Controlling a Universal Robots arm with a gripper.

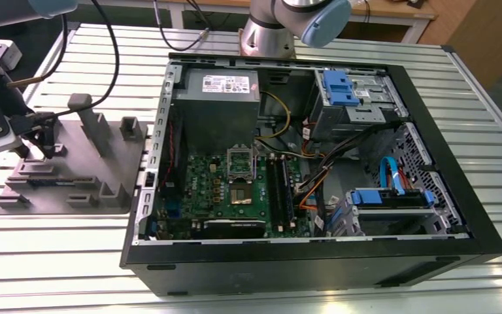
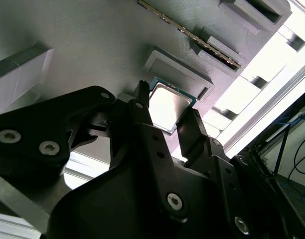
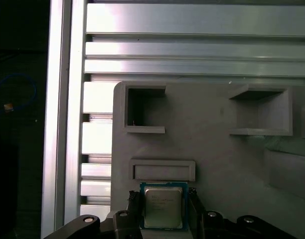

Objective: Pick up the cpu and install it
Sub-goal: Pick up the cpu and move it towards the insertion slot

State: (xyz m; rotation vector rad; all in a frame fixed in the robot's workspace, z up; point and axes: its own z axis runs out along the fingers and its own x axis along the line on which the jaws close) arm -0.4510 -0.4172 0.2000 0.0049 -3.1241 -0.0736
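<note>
Bracketing the cpu [image 3: 163, 209], claw [image 3: 163, 195] low over grey fixture [image 3: 212, 149]

One cpu [image 3: 162, 209], one gripper [image 3: 163, 196] and one grey fixture [image 1: 116, 169] stand beside one computer case [image 1: 321, 263] holding one motherboard [image 1: 202, 191].

I read the cpu [image 3: 163, 208] as a small, flat, square chip: a silvery-grey metal top with faint print, set on a green board that shows as a thin border. In both wrist views it lies level, metal face up [image 2: 167, 105], over the grey fixture plate [image 3: 217, 149], just beside a shallow rectangular pocket [image 3: 162, 170]. It sits between the two black fingers of the gripper [image 3: 163, 197], which, as far as I can judge, meet its opposite edges. Whether it rests on the plate I cannot tell.
</note>
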